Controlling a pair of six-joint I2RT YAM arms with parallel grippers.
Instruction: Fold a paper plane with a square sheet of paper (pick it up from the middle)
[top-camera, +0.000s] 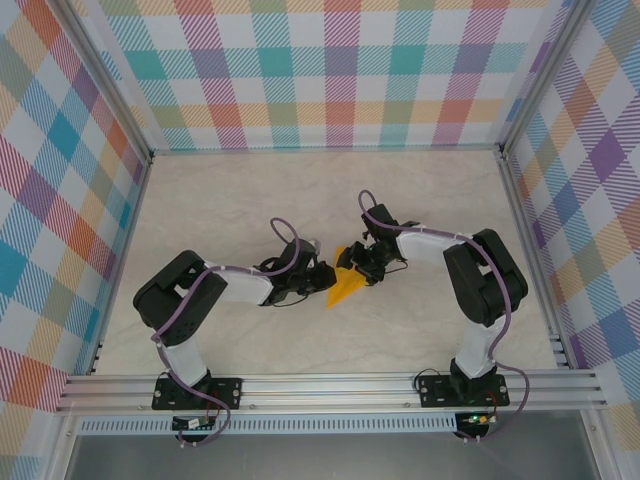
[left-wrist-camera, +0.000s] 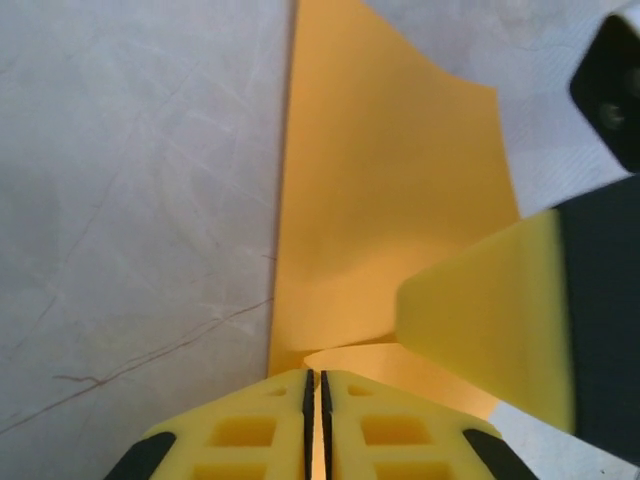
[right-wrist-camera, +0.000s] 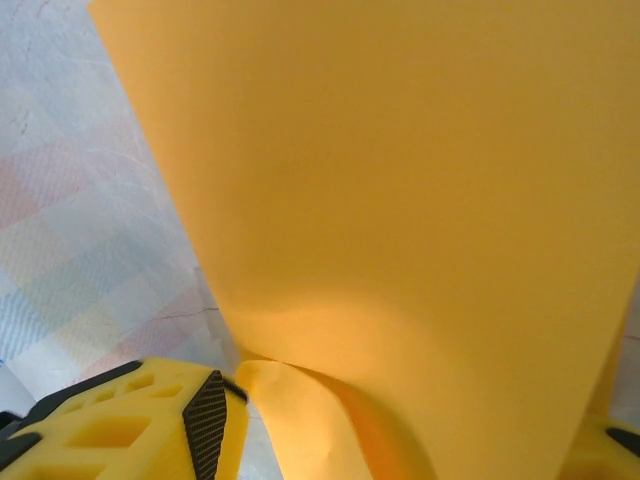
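Yellow slotted fingers of the left gripper are just parting at the bottom of the left wrist view, over a curled edge of the paper. Beneath lies the pale marble-patterned table. Over its middle, between the two arms, is the thin orange-yellow square sheet of paper, creased narrower (one straight edge runs dead ahead of the left jaws), its long axis pointing away from them. The right gripper stands at the sheet's far side, jaws spread wide with paper between them, seemingly unclamped, though the sheet hides the contact. Any next fold, I judge, turns on the right jaws closing on the paper.
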